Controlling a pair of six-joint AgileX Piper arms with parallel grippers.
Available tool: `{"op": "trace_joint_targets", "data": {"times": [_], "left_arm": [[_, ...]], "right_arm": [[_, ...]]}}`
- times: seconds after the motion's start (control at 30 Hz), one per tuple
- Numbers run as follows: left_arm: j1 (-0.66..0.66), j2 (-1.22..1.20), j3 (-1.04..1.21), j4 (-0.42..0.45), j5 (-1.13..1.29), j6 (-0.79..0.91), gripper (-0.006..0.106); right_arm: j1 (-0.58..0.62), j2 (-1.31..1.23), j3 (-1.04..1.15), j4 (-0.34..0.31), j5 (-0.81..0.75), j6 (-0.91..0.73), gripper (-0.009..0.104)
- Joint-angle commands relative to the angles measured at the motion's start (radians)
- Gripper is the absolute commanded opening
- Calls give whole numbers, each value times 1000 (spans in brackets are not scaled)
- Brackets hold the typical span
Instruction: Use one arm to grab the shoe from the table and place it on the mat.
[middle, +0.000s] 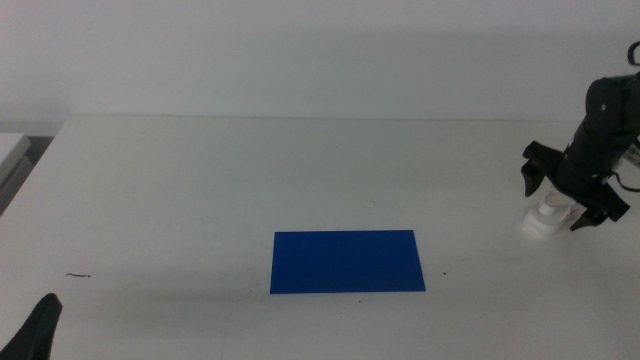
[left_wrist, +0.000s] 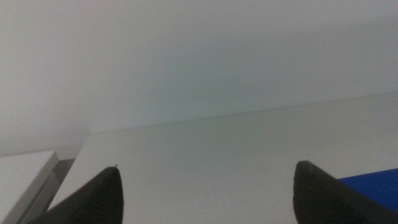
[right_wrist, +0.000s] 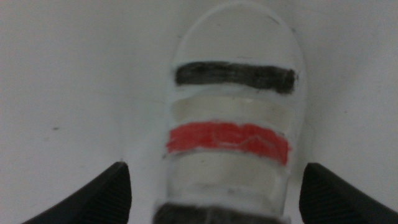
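White sneaker out on the table (middle: 200, 190), and the right gripper (middle: 572, 198) is right on top of it: the shoe (middle: 545, 218) sits well off to the right of the blue mat (middle: 347, 262), and the wrist view has the shoe (right_wrist: 233, 118) framed between widely parted jaws, one on each side, neither touching it, black and red straps up. Way off beyond the mat's near left corner, the left gripper (middle: 38, 328) waits high over the table's near edge, its jaws spread wide with nothing between them.
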Motion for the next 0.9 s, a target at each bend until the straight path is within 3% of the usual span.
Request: {"op": "trace_joint_targets", "data": {"times": [0.0,0.07,0.13,0.2,0.23,0.4,0.67,0.87], "left_arm": [[-7,5,0,-4,-12,-1,94],[-7,5,0,-4,-12,-1,94],[-7,5,0,-4,-12,-1,94],[-7,5,0,-4,-12,-1,94],[-7,5,0,-4,-12,-1,94],[-7,5,0,-4,-12,-1,94],[-7,5,0,-4,-12,-1,94],[-7,5,0,-4,-12,-1,94]], "right_arm": [[-9,12,-6,-27,-8,8,77],[-9,14,-6,-31,6,8,60],[-7,-5,-6,-31,36,25,35],[9,-45,-6,-33,78,43,2],[24,-73,-6,-43,100,52,-2],[182,-211,-6,-128,188,59,-2],[553,-232,-6,-132,178,92,-2],[689,-185,-6,-156,131,201,-2]]}}
